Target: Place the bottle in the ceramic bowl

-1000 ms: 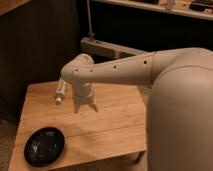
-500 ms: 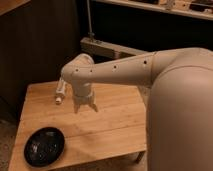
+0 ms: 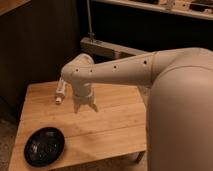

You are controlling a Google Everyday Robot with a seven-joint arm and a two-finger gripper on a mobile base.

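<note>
**High above the table, robot's hand hangs open**

Glossy and black, the ceramic bowl (image 3: 45, 146) sits at the front left corner of the wooden surface (image 3: 117, 122), with nothing in it. Behind it and well apart, the bottle (image 3: 61, 92) lies on its side near the back left edge, its white cap pointing toward the front. Small and plastic, it is probably light and fairly stiff, but smooth and apt to roll. A grip across the middle of its body, clear of the cap, looks the safest hold. Well above and to its right, the hand (image 3: 85, 107) hangs over the wood with its fingers pointing straight down and spread apart, holding nothing. The wrist above it stands high over the table. The pale arm (image 3: 125, 70) reaches in from the robot's bulky body at right, sloping gently down to that wrist.
</note>
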